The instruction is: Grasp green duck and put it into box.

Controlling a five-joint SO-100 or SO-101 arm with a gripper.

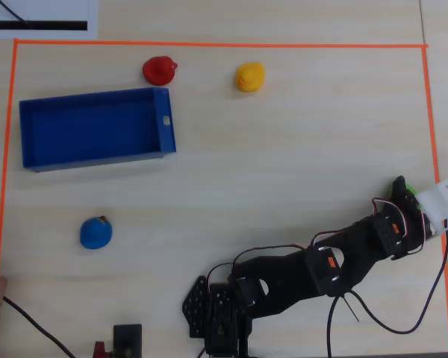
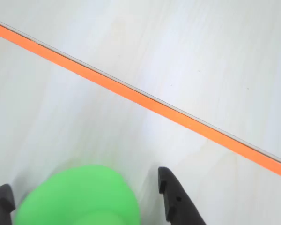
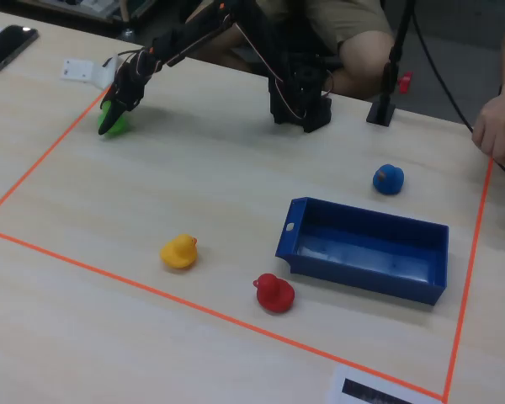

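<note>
Wrist view: we see the green duck (image 2: pixel 79 197) between the gripper (image 2: pixel 86 199)'s spread fingers. Contact is unclear. The bottom edge crops the duck.

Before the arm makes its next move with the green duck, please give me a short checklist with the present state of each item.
1. Green duck sits between the fingers of the hand: ok.
2. Hand firmly closed on the duck: no.
3. Duck lifted off the table: no.
4. Blue box empty and open: ok.
5. Red duck, yellow duck and blue duck lie outside the box: ok.
6. Orange tape line clear of the hand: ok.
</note>
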